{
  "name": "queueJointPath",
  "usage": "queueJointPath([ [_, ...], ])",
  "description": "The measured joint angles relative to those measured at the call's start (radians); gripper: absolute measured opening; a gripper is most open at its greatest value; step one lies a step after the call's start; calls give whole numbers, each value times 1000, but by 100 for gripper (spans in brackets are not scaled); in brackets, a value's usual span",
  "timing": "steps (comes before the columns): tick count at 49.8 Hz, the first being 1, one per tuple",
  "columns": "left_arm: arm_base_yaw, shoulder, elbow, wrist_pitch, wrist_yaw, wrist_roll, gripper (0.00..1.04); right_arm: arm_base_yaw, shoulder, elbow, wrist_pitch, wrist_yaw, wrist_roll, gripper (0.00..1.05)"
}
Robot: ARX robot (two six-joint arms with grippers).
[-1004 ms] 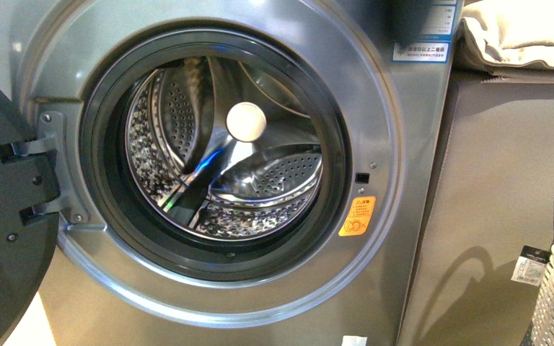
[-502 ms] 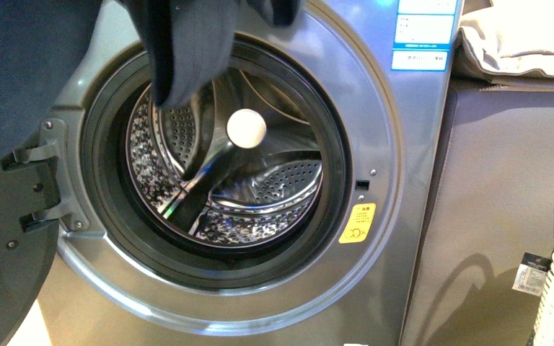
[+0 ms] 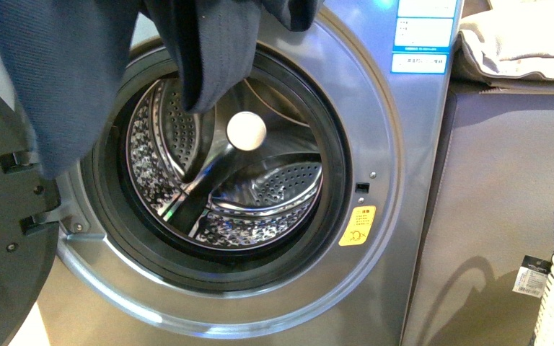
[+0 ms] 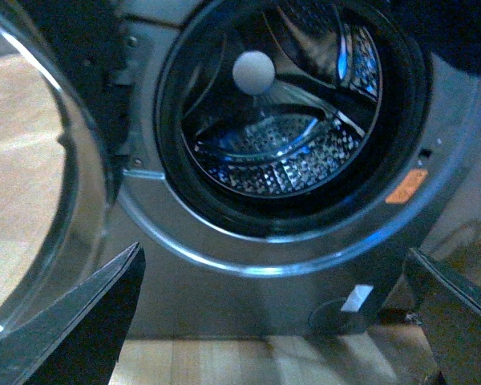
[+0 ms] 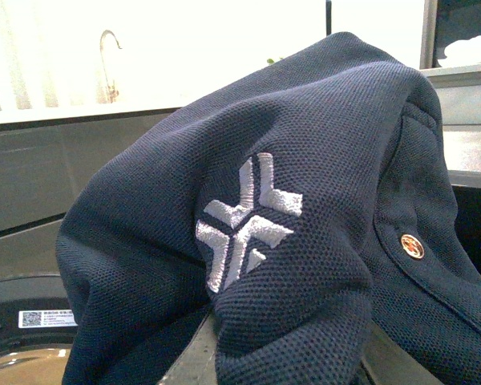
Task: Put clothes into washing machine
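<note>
A navy shirt (image 3: 65,79), newly lowered into view, hangs before the open porthole (image 3: 334,166) of the washing machine (image 3: 386,151), not yet inside; left end effector (image 4: 272,253) spread empty, right end effector hidden by cloth, grip unclear.

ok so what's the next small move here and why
Probably ease the navy garment forward and down into the drum. It hangs in front of the top of the washing machine porthole, no cloth is inside yet, and the door stands open.
</note>
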Motion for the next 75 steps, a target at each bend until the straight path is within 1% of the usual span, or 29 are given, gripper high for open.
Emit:
queueJointPath([
  [3, 126, 98, 24, 114, 95, -37, 98, 0, 0, 0, 0, -2, 0, 18],
  [4, 182, 148, 42, 174, 135, -49, 98, 0, 0, 0, 0, -1, 1, 18],
  [7, 288, 287, 111, 322, 206, -76, 98, 0, 0, 0, 0, -1, 2, 18],
  [9, 311, 368, 164, 399, 217, -77, 98, 0, 0, 0, 0, -1, 3, 18],
  [11, 310, 456, 238, 463, 235, -82, 98, 0, 0, 0, 0, 0, 3, 18],
  [14, 282, 546, 333, 505, 235, -78, 98, 0, 0, 0, 0, -1, 3, 18],
  [20, 187, 671, 503, 513, 241, -60, 98, 0, 0, 0, 0, -1, 3, 18],
  [23, 144, 715, 569, 514, 266, -61, 98, 0, 0, 0, 0, 0, 3, 18],
  [27, 65, 800, 673, 517, 292, -59, 98, 0, 0, 0, 0, -1, 3, 18],
  [38, -61, 952, 883, 515, 302, -61, 98, 0, 0, 0, 0, 0, 3, 18],
  [42, -103, 1000, 938, 516, 336, -69, 98, 0, 0, 0, 0, 0, 3, 18],
  [45, -155, 1040, 968, 540, 392, -95, 98, 0, 0, 0, 0, 0, 3, 18],
  [50, -240, 1067, 970, 600, 514, -138, 98, 0, 0, 0, 0, -2, 3, 18],
  [55, -267, 1069, 958, 647, 581, -161, 98, 0, 0, 0, 0, -1, 3, 18],
  [65, -264, 1083, 923, 777, 683, -248, 98, 0, 0, 0, 0, -2, 3, 18],
  [71, -265, 1104, 925, 784, 691, -267, 98, 0, 0, 0, 0, -2, 3, 18],
  [75, -277, 1125, 943, 759, 678, -265, 98, 0, 0, 0, 0, 0, 3, 18],
])
